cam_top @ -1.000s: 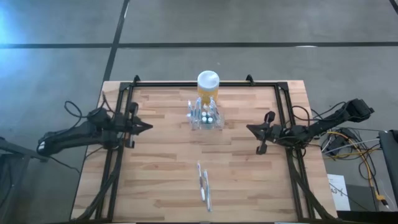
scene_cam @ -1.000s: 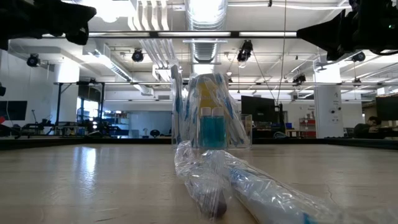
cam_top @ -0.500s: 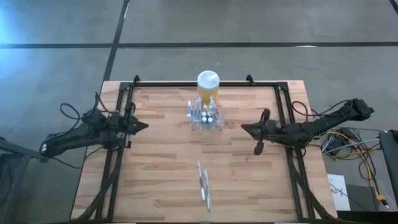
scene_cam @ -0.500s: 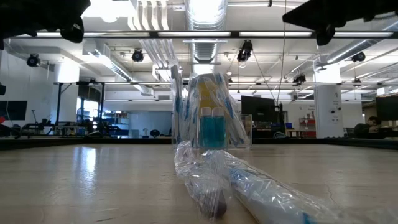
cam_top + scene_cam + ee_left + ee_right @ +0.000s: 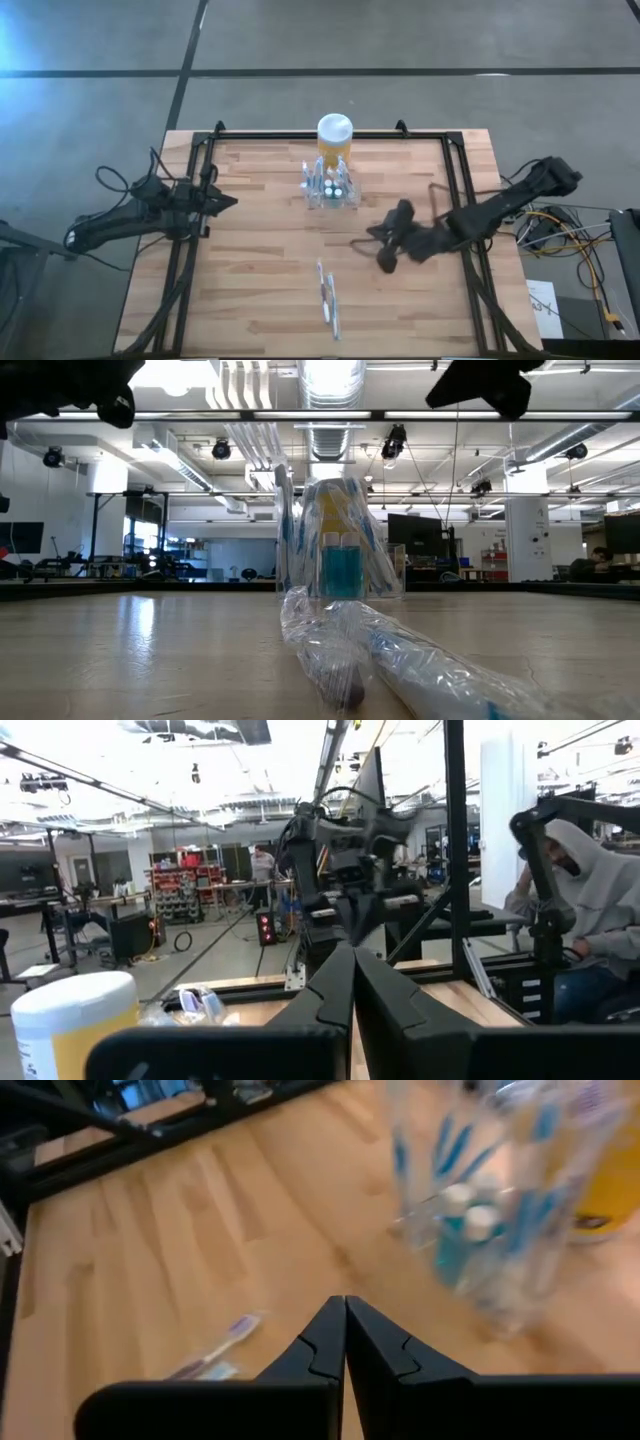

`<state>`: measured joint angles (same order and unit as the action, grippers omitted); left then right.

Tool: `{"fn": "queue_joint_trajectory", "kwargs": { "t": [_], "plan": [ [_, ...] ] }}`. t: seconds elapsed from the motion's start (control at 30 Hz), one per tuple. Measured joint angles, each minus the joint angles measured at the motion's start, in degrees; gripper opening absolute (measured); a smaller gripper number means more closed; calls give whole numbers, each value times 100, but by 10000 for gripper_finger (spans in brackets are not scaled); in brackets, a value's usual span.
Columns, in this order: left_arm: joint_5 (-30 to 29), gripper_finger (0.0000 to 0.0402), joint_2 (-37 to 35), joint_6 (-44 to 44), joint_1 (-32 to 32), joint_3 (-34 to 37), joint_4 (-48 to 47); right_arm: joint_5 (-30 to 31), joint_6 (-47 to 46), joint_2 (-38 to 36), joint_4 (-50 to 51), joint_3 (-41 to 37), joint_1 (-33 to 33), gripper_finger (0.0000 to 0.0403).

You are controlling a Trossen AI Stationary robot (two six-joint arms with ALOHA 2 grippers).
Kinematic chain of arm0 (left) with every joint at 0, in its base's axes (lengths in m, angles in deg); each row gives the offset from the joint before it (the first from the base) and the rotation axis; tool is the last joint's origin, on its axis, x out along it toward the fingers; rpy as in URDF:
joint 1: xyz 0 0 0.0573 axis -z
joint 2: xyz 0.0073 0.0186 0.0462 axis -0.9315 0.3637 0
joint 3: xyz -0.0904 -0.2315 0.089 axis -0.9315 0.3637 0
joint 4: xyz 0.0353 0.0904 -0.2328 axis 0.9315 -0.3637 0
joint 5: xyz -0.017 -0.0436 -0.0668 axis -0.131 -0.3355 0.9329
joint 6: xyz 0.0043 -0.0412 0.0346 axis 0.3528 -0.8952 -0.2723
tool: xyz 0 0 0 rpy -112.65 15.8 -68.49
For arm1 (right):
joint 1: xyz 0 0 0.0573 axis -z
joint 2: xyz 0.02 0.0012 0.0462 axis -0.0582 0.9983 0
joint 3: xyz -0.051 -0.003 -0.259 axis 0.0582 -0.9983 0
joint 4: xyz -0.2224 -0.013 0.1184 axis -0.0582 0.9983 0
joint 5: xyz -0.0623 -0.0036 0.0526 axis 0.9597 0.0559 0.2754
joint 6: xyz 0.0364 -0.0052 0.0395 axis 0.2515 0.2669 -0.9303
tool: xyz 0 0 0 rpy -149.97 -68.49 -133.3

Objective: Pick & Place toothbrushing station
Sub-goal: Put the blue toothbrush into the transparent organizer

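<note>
The toothbrushing station point(image 5: 330, 187), a clear holder with white-capped blue bottles and toothbrushes inside, stands on its base at the table's far middle point(image 5: 335, 540) point(image 5: 490, 1210). It is just near-side of a yellow jar point(image 5: 335, 135) with a white lid. My right gripper point(image 5: 370, 233) is shut and empty. It hangs above the table to the station's right and nearer the front, tipped down toward the wood point(image 5: 345, 1308). My left gripper point(image 5: 232, 202) waits shut at the table's left side, pointing level toward the middle point(image 5: 352, 960).
A toothbrush in a clear wrapper point(image 5: 327, 297) lies near the table's front middle point(image 5: 400, 660) point(image 5: 215, 1355). A black frame point(image 5: 455, 170) runs along the table's sides and far edge. A person in a grey hood point(image 5: 590, 910) sits beyond the right side.
My right gripper has swung out from the table's right side toward the middle and the near edge. It has tipped nose-down, and has stayed shut. The station, the jar and the wrapped toothbrush have not moved.
</note>
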<state>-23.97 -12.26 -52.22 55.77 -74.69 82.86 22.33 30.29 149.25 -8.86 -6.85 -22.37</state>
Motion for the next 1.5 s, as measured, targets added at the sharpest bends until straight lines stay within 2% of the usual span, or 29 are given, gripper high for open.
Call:
{"fn": "queue_joint_trajectory", "kwargs": {
  "t": [0.17, 0.27, 0.37, 0.57, 0.73, 0.9, 1.03, 1.27, 1.5],
  "plan": [
    [0, 12, 2, -76, 1, 38, 0, -109, -832, 1162, 25, 741, -158, 8],
    [-1, 12, 2, -140, 0, 45, 3, -795, -1576, 1869, 46, 1202, -142, 9],
    [0, 12, 2, -151, 0, 45, 5, -1518, -1801, 2606, 94, 1712, -104, 22],
    [0, 12, 2, -213, 0, 45, 5, -2949, -1845, 3945, 417, 2771, -105, 87],
    [0, 12, 2, -255, 0, 45, 3, -3763, -2497, 4767, 790, 3692, -77, 149],
    [-3, 12, 2, -265, 2, 45, 3, -3541, -3217, 5318, 1819, 4462, -75, 182],
    [-3, 12, 7, -267, 2, 45, 5, -3505, -3283, 5528, 2116, 4761, -75, 192],
    [-3, 12, 7, -272, 2, 45, 3, -3369, -3546, 5532, 2237, 4707, -100, 196],
    [-3, 12, 7, -272, 2, 45, 3, -3376, -3612, 5532, 1757, 4359, -145, 196]
  ]
}}
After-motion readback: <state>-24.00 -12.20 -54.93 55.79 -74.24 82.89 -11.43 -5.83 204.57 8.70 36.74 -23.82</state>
